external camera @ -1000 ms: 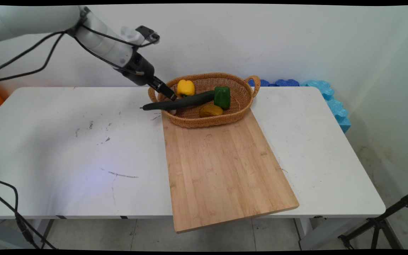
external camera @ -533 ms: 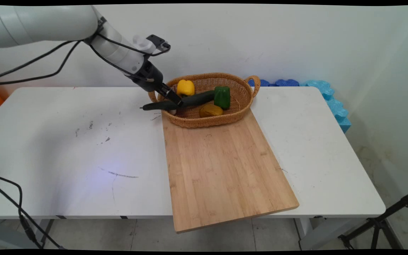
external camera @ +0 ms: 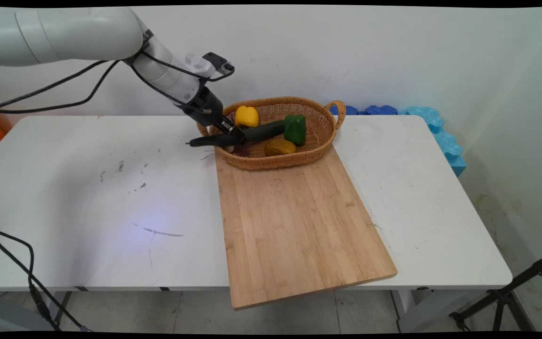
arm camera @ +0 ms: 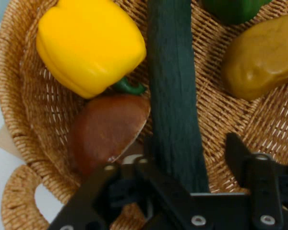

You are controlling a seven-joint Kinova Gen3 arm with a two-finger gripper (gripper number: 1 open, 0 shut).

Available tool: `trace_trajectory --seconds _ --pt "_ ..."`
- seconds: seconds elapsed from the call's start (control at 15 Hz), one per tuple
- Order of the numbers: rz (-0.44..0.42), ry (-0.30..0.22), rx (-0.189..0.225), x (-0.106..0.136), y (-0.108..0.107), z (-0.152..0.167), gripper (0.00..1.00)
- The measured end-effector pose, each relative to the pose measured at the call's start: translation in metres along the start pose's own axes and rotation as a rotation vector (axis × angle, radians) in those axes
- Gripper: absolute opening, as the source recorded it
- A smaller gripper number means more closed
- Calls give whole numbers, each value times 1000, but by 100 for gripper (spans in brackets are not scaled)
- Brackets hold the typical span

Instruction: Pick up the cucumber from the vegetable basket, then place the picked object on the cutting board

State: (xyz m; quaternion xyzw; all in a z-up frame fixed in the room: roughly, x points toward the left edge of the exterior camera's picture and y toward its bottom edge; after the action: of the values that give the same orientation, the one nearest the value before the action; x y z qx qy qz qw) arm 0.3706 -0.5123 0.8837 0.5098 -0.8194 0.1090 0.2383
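End effector [arm camera: 189,160] spread wide, astride the cucumber [arm camera: 174,91], down at the basket [external camera: 315,146] on the surface [external camera: 87,197]. Inside: yellow pepper [arm camera: 89,43], green pepper [external camera: 295,128], potato [arm camera: 261,57], brown mushroom [arm camera: 105,132] beside the cucumber.

A white table [external camera: 87,188] bears a wooden board [external camera: 294,226] whose 6 o'clock end overhangs the table's near edge. A wicker basket [external camera: 280,162] sits on the board's 12 o'clock end. In the basket a yellow pepper [external camera: 246,117] lies at 10 o'clock, a green pepper [external camera: 295,128] at 2 o'clock and a potato [external camera: 279,147] at 6 o'clock. A dark cucumber [external camera: 261,132] crosses between them, its tip jutting past the rim at 9 o'clock. A brown mushroom [arm camera: 105,134] lies between yellow pepper and cucumber, touching the cucumber. Blue foam [external camera: 435,127] lines the table's 2 o'clock corner.
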Motion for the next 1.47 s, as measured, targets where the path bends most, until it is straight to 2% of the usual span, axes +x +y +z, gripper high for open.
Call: trace_trajectory --seconds 0.67,0.93,1.2,1.47 --pt "33 9 1 3 2 8 0" --pt "57 58 8 13 2 -5 0" --pt "93 115 12 18 3 -34 0" --pt "146 179 -7 19 12 -73 0"
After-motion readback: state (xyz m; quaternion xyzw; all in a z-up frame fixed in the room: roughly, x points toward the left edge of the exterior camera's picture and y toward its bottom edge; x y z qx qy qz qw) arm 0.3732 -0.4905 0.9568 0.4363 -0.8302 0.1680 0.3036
